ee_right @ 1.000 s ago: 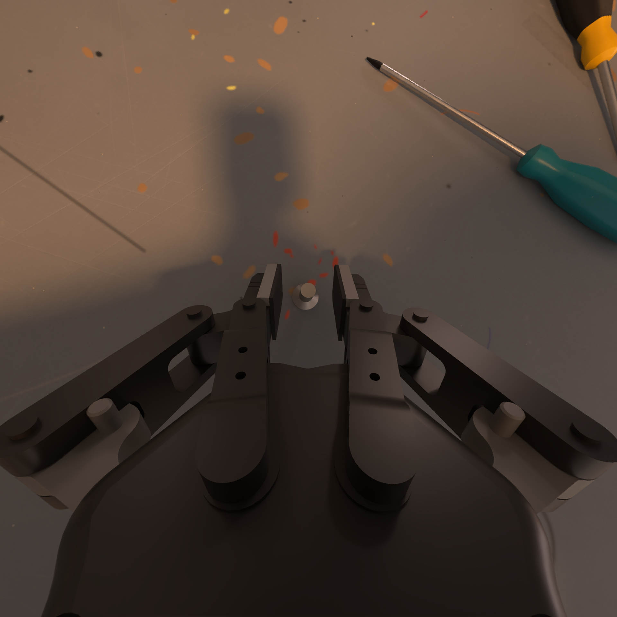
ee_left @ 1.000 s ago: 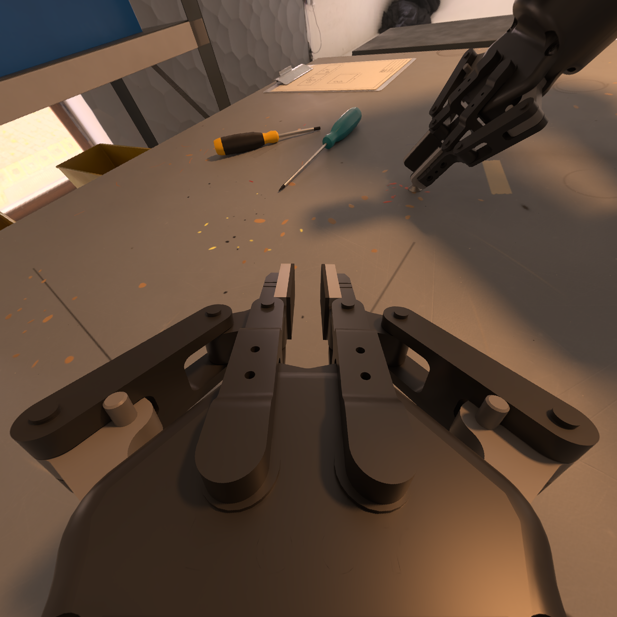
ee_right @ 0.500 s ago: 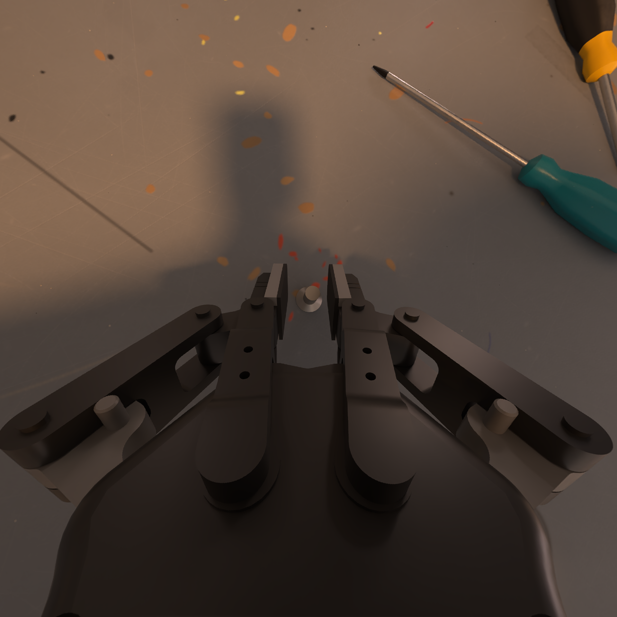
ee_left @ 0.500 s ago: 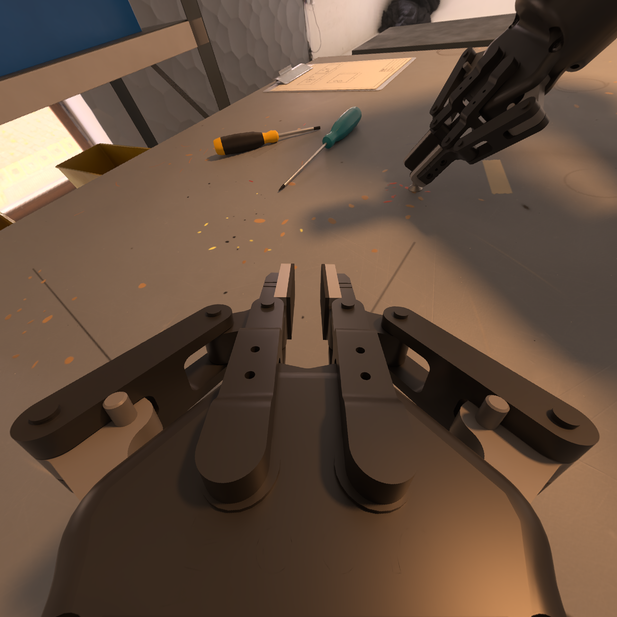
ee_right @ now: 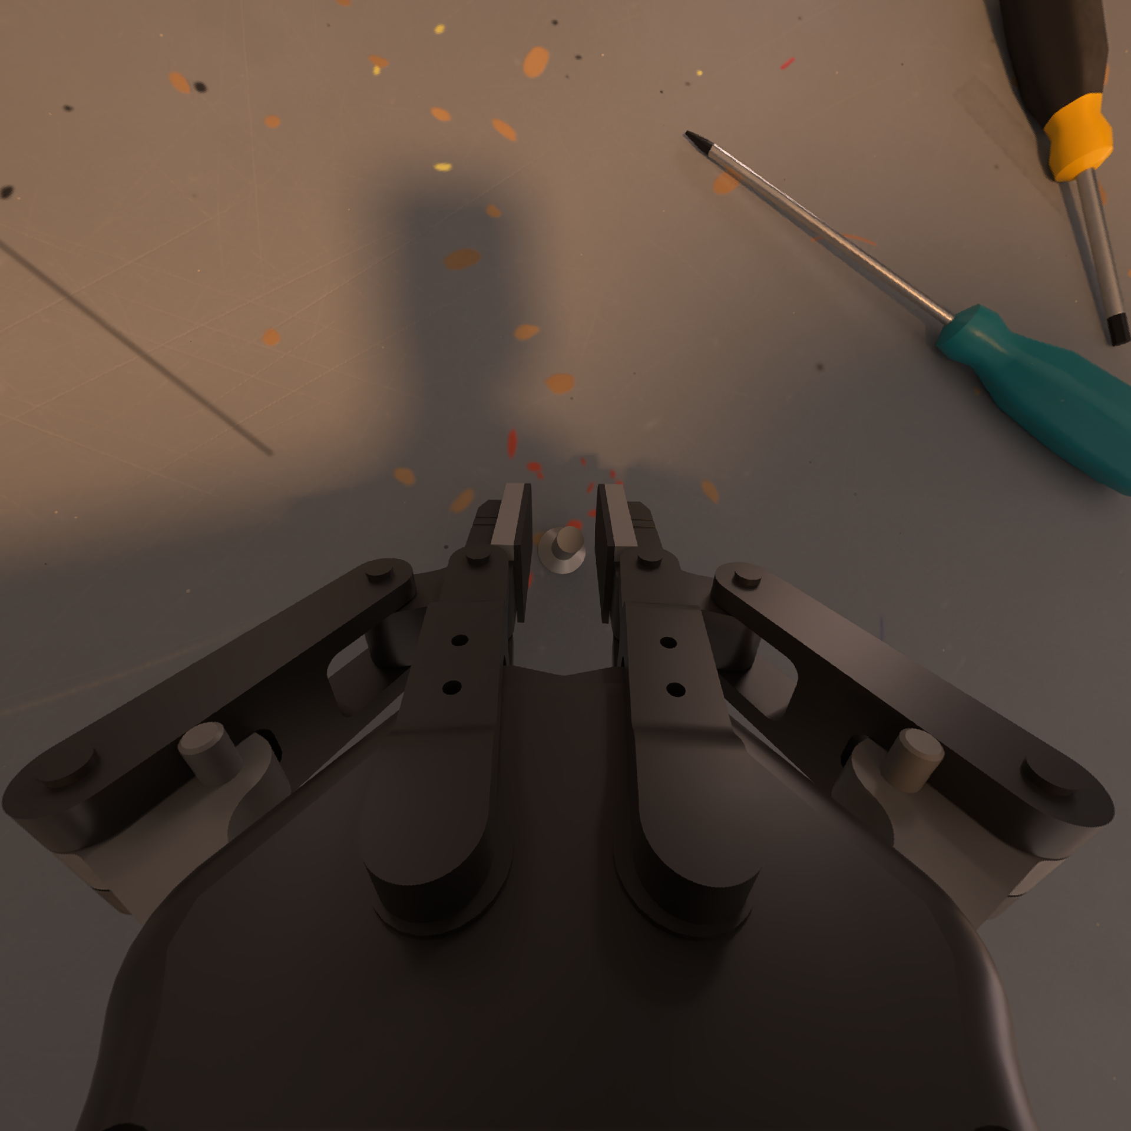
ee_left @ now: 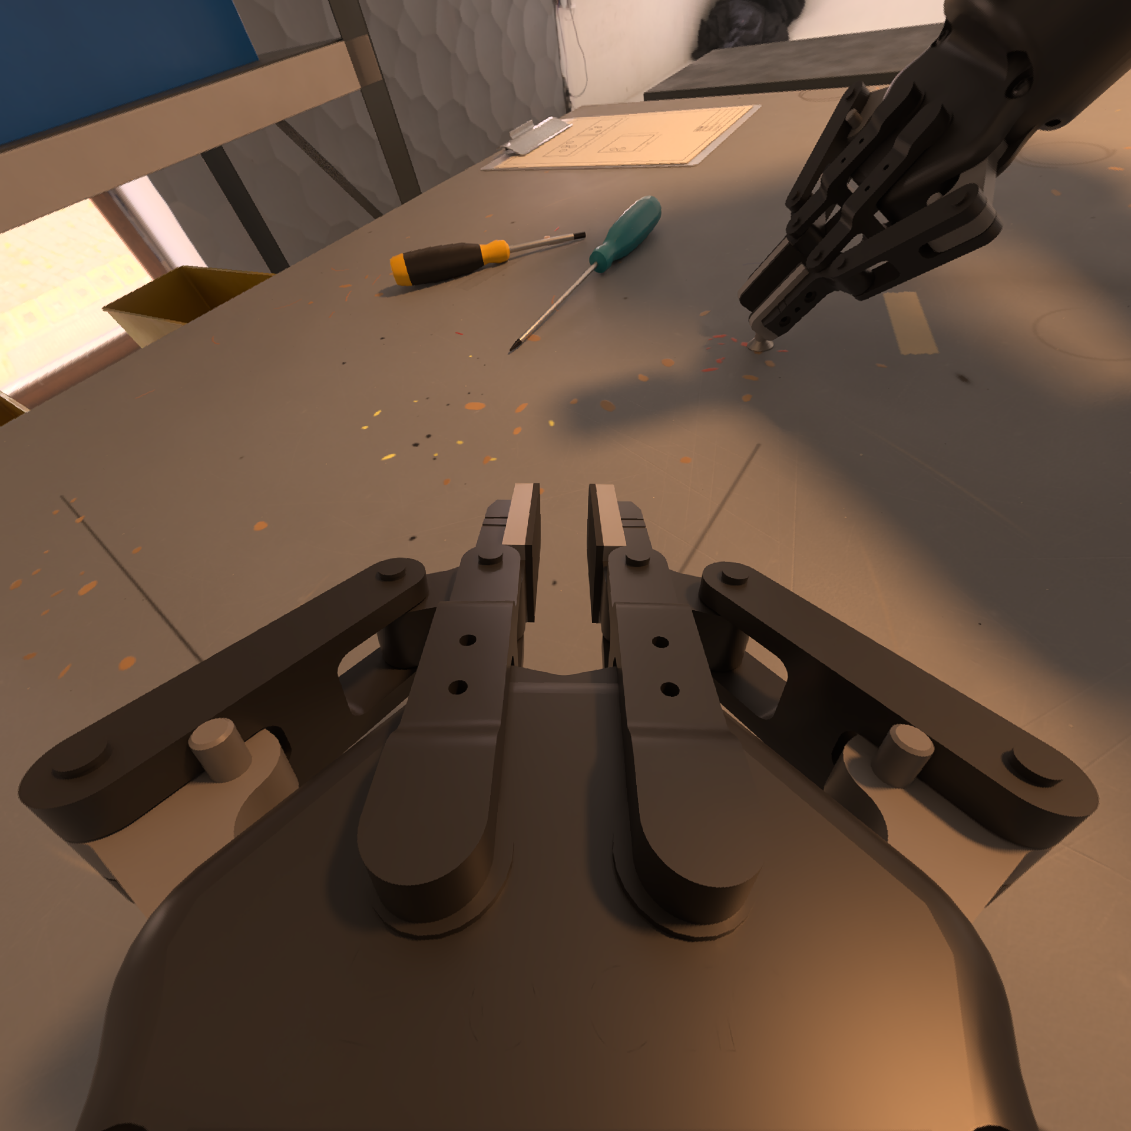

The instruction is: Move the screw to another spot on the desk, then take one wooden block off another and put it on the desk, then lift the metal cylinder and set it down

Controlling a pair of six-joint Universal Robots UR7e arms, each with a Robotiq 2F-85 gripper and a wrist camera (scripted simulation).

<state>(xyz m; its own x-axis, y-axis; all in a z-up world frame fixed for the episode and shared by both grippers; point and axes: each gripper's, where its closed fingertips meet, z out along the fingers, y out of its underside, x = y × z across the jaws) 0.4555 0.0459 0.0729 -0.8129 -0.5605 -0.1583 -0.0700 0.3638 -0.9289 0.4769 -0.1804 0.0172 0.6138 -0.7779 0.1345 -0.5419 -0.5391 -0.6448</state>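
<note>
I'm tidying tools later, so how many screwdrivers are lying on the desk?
2. The teal-handled screwdriver lies mid-desk, tip toward the camera; the black-and-orange-handled screwdriver lies just left of it. Others may be out of view.

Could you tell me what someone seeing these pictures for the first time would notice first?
Most striking is the right gripper poised low over the desk, its fingers either side of a small screw standing head-down, with gaps still showing. Beyond it lie a teal-handled screwdriver and a black-and-orange one. The left gripper hangs empty above bare desk.
</note>
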